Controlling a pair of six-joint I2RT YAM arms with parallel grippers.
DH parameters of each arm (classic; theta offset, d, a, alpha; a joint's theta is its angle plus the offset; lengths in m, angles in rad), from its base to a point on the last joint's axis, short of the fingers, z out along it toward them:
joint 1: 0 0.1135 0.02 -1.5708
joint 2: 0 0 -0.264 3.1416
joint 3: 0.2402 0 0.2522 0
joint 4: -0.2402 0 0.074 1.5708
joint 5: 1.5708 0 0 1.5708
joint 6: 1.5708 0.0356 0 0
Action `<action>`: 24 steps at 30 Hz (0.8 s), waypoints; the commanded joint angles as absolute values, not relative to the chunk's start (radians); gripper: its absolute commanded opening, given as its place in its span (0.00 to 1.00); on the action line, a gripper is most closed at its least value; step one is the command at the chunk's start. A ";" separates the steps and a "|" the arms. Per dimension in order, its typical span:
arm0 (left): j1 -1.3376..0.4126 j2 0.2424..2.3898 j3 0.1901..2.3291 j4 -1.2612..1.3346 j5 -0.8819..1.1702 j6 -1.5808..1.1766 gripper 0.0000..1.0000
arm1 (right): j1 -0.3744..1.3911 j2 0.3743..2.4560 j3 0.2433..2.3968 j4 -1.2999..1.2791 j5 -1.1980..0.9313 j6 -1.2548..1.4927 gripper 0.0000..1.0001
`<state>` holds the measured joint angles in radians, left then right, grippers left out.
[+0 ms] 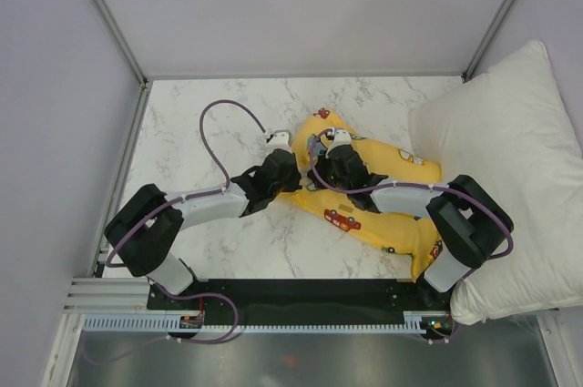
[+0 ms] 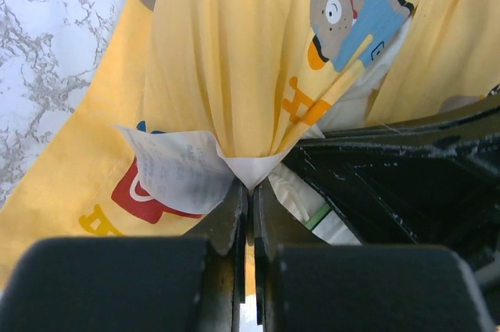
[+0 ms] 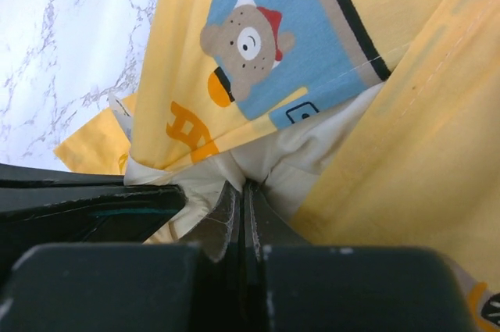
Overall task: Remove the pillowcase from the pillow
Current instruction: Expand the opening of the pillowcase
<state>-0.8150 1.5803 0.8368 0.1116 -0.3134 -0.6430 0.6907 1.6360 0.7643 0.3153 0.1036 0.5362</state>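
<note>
The bright yellow pillowcase [image 1: 383, 223], printed with cartoon cars, lies crumpled on the marble table from centre to near right. Both grippers meet at its left end. My left gripper [image 1: 293, 179] is shut on a gathered fold of the pillowcase [image 2: 226, 58]; a pale tip of its fabric sits pinched between the jaws of the left gripper [image 2: 250, 190]. My right gripper [image 1: 317, 176] is shut too. In its wrist view the right gripper [image 3: 242, 191] pinches cream fabric of the pillowcase [image 3: 437, 113]. The pillow is out of the pillowcase.
The large white pillow [image 1: 510, 168] leans over the table's right edge beside the right arm. A white care label [image 2: 176, 172] hangs from the case. Bare marble table [image 1: 209, 123] lies to the left and behind. Grey walls enclose the back and sides.
</note>
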 commanded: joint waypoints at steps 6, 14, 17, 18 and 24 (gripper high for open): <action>-0.773 1.456 0.690 -0.003 -0.318 -0.635 0.02 | 0.569 1.689 0.677 0.043 0.190 0.512 0.00; -0.727 1.479 0.664 0.021 -0.296 -0.623 0.02 | 0.549 1.697 0.669 0.046 0.196 0.505 0.00; -0.703 1.505 0.650 0.031 -0.292 -0.626 0.02 | 0.545 1.672 0.660 0.049 0.160 0.489 0.00; -0.700 1.540 0.658 0.037 -0.284 -0.620 0.02 | 0.545 1.643 0.643 0.081 0.132 0.480 0.00; -0.699 1.684 0.730 0.100 -0.181 -0.607 0.02 | 0.581 1.472 0.638 0.104 0.002 0.351 0.00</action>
<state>-0.7456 1.5833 0.7471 0.2596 -0.1131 -0.6495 0.6258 1.5555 0.6888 0.3401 -0.0631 0.4969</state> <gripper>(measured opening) 0.045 0.019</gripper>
